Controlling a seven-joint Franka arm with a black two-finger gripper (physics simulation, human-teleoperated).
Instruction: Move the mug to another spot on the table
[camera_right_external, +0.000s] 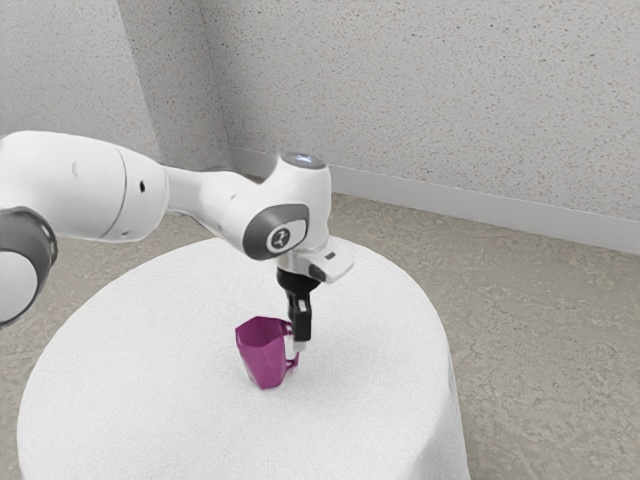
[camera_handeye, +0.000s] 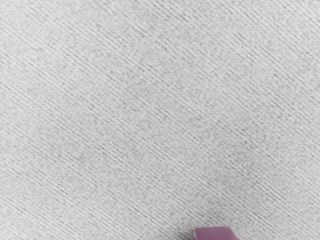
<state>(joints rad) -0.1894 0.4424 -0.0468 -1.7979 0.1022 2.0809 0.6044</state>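
Round white surface (camera_right_external: 150, 420) carries the magenta mug (camera_right_external: 263, 352) near its middle, with the end effector (camera_right_external: 300, 335) pinching its handle side. Probably a slow, straight lift keeps this off-centre hold from slipping.

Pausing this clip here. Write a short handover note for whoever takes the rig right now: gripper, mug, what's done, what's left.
Gripper: lowered at the handle side of the mug, toward the exterior view's right; whether it has a grip cannot be read.
Mug: magenta, upright, near the middle of the round white table, apparently standing on it.
Done: the hand is at the mug.
Left: confirm the grasp, lift, set the mug down elsewhere on the table, release.
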